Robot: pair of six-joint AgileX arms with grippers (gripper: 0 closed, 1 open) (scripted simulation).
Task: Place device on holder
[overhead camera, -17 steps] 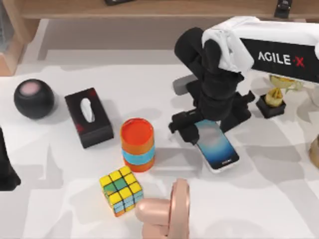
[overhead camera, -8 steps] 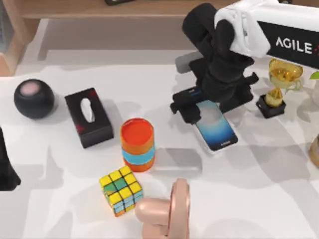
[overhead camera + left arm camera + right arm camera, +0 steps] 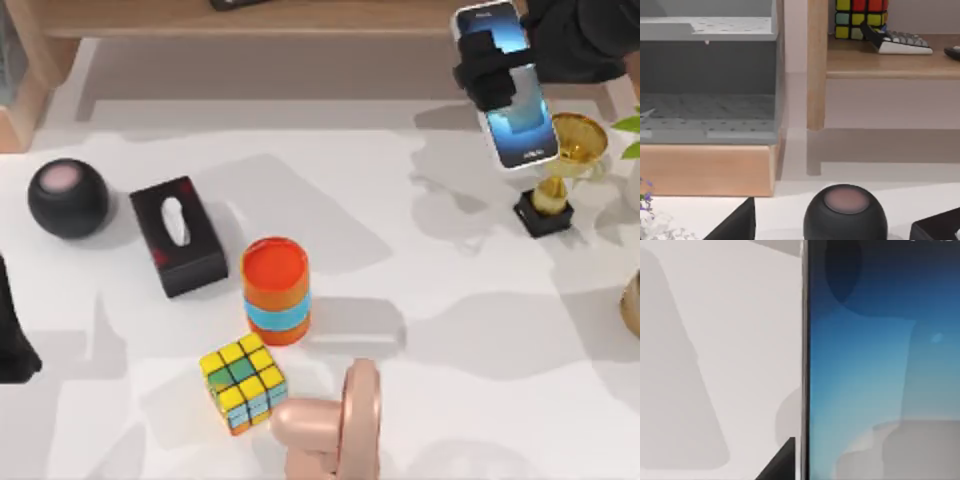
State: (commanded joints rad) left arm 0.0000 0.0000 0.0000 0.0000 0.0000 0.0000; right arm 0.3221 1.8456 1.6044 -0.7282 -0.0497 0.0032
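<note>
step: carry | right gripper (image 3: 490,70) pinching device (image 3: 508,90), lifted off table (image 3: 420,300), just beside gold trophy (image 3: 560,170) | left arm parked at table's left edge | next: find holder, not identifiable, lower device w/ care

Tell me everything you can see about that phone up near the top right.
The phone is a flat rectangle with a silvery rim and a glowing blue screen, paler toward the middle, facing up. The right end effector is clamped across it around its middle, holding it off the white table, beside a gold trophy. The right wrist view shows its screen and thin metallic edge close up.
</note>
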